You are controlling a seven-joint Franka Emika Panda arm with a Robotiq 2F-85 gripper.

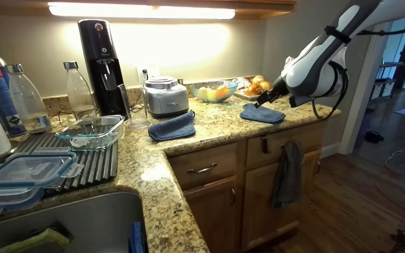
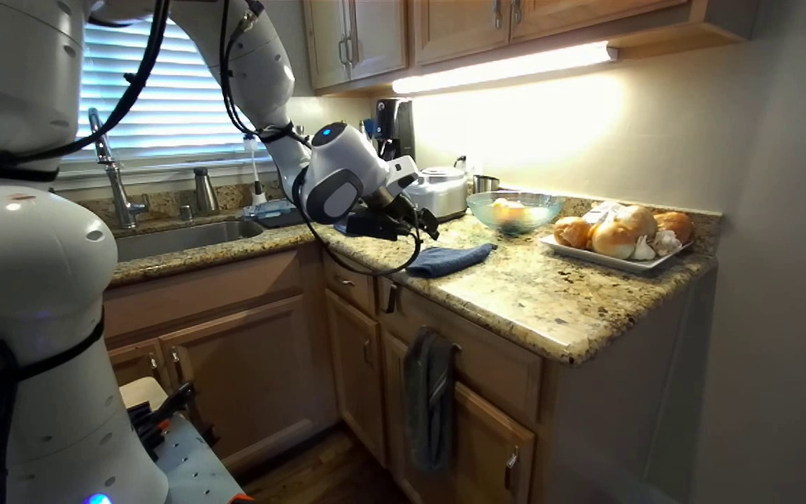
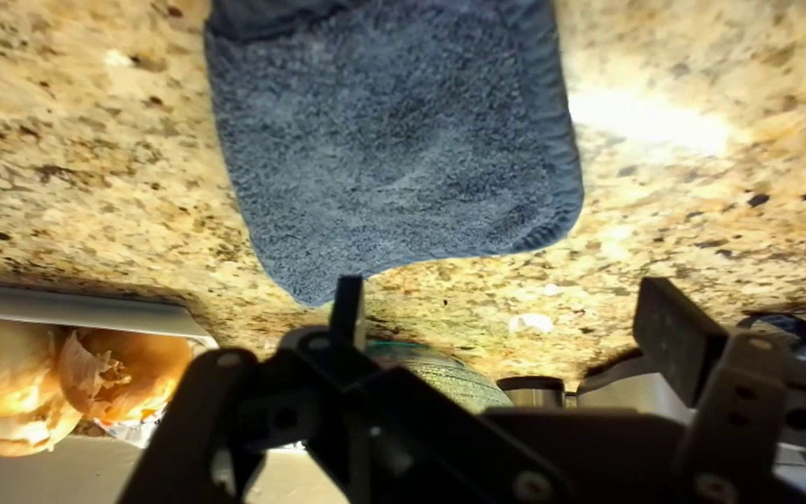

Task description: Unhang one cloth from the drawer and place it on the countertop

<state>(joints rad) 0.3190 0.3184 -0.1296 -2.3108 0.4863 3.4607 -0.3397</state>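
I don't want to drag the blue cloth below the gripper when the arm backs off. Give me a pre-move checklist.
1. Gripper open: ok, fingers wide apart.
2. Blue cloth resting on the countertop: ok.
3. Fingers free of the blue cloth: ok, a gap shows above it in an exterior view.
4. Grey cloth apart from the gripper: ok, hanging on the drawer.
5. Gripper apart from the bowl: ok, a gap shows in an exterior view.

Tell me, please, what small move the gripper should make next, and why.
I would probably raise the open gripper away from the nearby blue cloth: its jaws hold nothing, and that cloth lies on the countertop, so it seems placed.
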